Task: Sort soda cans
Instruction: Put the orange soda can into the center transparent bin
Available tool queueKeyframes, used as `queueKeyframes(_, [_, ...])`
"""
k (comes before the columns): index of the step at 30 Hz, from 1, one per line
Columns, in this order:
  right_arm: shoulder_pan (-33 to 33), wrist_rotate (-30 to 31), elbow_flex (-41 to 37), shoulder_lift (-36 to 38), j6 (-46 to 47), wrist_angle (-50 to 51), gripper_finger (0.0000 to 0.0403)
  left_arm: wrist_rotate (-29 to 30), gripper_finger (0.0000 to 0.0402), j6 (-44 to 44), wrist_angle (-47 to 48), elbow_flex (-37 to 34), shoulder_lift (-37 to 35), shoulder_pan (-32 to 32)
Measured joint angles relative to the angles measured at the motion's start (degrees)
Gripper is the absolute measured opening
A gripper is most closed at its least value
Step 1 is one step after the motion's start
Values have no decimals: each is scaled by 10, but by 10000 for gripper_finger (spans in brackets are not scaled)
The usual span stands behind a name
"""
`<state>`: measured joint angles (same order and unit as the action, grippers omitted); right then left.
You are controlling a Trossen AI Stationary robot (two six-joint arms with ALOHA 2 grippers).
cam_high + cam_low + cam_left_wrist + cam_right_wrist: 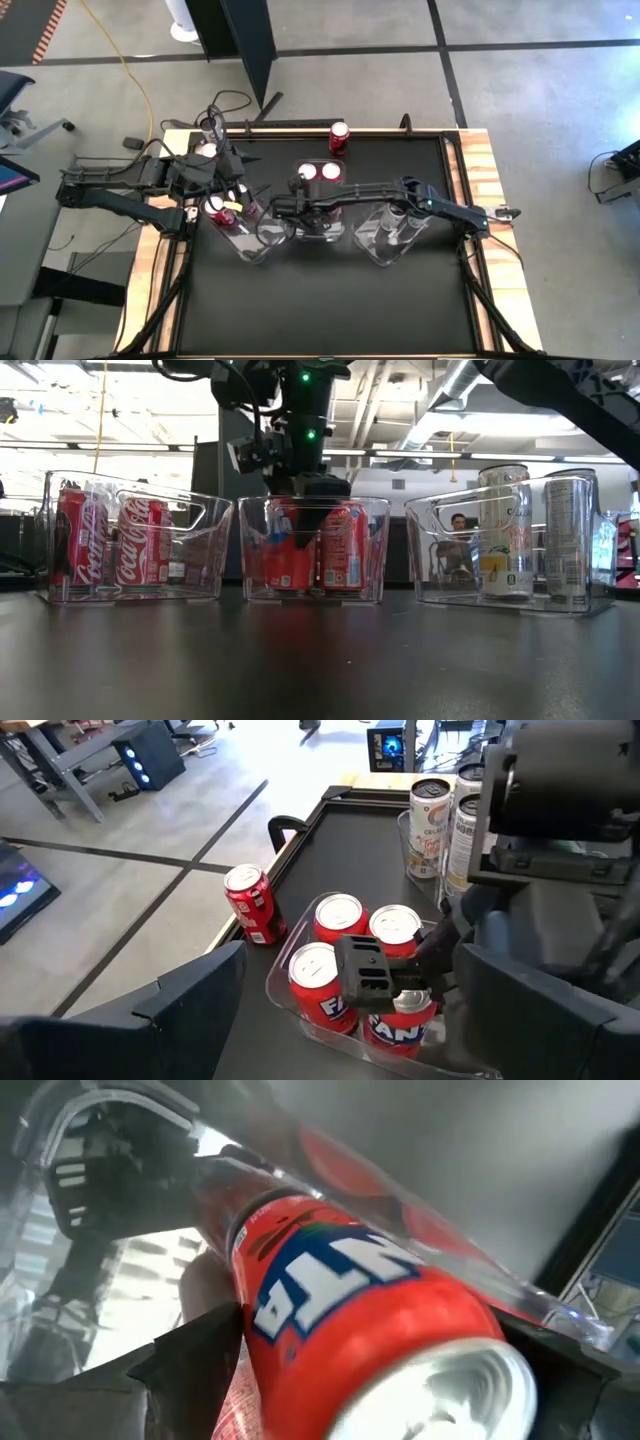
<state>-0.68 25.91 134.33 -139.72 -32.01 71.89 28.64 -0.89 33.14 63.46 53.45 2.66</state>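
Soda cans are being split by brand into three clear bins across the middle of the black table: Coke in the left bin, red Fanta in the middle bin, silver/white ones in the right bin. That's why each bin holds one kind only, all upright w/ tops up, so they pack side by side. Right gripper is reached across from the right side and sits low in the middle bin, over a Fanta can; its wrist view shows the can between the two dark fingers, filling the frame, w/ the jaws clamped on it, so I'd judge it's still holding it, not letting go. Can't tell if the can is fully standing on the bin floor. From the left wrist view the middle bin has about four Fanta cans w/ the gripper head among them, tight fit, prob. why it comes straight down. Left gripper hovers over the left bin, jaws apart, nothing in them, approx. waiting its turn. One loose red can stands alone near the far table edge, well apart from the bins, not yet sorted; another can sits at the far left corner.
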Motion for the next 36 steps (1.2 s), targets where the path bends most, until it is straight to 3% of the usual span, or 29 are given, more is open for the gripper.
queueKeyframes(36, [-23, 117, 7, 4, 5, 40, 395, 0, 355, -15, 4, 0, 0, 0])
